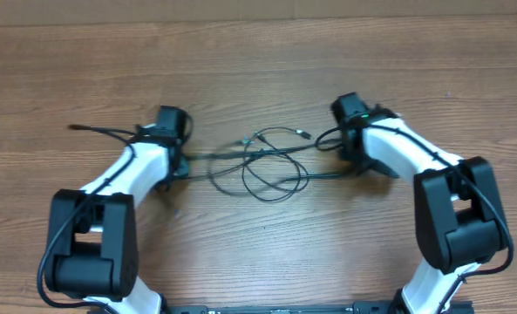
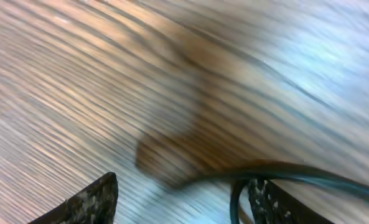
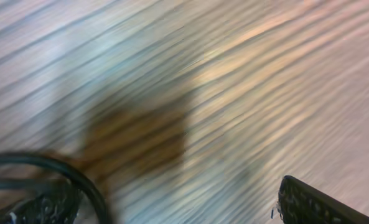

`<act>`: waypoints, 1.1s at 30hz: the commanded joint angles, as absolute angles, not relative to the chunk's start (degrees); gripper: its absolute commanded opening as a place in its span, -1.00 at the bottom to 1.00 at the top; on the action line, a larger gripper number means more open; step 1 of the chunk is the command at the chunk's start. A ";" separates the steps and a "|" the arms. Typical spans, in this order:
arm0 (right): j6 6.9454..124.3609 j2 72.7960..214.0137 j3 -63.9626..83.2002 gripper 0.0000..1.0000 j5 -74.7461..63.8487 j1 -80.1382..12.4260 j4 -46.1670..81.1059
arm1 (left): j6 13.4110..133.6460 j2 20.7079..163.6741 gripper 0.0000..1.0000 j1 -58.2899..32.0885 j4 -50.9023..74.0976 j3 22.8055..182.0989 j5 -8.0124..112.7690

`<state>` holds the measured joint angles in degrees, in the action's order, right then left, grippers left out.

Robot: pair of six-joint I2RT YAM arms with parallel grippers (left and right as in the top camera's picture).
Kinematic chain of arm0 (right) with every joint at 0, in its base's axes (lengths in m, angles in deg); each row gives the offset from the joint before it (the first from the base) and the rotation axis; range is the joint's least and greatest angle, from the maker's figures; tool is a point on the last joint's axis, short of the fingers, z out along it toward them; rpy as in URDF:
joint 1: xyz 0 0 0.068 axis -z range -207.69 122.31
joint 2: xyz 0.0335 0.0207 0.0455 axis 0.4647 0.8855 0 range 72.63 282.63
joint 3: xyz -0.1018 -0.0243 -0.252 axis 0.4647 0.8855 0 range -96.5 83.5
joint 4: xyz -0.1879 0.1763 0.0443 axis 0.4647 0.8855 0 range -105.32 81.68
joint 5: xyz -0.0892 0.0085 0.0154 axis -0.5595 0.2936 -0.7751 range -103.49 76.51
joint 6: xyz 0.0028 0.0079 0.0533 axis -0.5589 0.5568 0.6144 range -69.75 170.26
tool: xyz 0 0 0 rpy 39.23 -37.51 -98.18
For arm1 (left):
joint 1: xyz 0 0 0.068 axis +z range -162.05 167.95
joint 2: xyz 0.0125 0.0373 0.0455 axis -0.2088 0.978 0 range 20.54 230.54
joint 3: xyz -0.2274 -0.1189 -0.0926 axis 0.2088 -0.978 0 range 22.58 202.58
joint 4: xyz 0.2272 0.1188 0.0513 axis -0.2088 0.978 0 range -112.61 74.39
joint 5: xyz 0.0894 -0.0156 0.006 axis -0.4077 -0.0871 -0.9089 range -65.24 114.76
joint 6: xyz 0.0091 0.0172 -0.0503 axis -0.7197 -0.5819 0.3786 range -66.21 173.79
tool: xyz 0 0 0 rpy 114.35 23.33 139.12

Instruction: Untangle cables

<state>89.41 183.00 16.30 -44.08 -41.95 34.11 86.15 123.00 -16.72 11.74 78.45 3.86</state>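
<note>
We find the left hand [image 2: 184, 202] released, fingers [image 2: 94, 202] apart low over the surface [image 1: 267, 70], one strand beside a finger, unpinched. The cables [image 1: 267, 155] lie in crossed loops between both hands, which flank them, we judge, to draw strands apart. Then the right hand [image 3: 178, 208] gapes too, grasping nothing.

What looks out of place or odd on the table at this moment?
The cables lie in crossing, overlapping loops in the middle of the table, not yet separated. Nothing looks spilled or damaged.

Cables [image 1: 260, 153] on table [image 1: 258, 61], centre.
</note>
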 commanded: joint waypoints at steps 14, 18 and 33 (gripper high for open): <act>85.65 189.42 21.67 1.00 -43.45 -37.25 30.14 | 85.06 128.11 0.33 -7.56 10.10 74.13 3.42; 85.61 189.42 21.67 1.00 -50.75 -36.77 29.11 | 85.12 128.11 0.33 -6.47 8.83 74.13 0.71; 84.89 189.42 21.67 1.00 -41.04 -29.19 25.55 | 82.63 128.11 0.36 -4.15 3.28 74.10 9.80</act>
<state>87.66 183.76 17.87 -47.91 -32.45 24.56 85.10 122.95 -6.31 4.55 77.38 9.15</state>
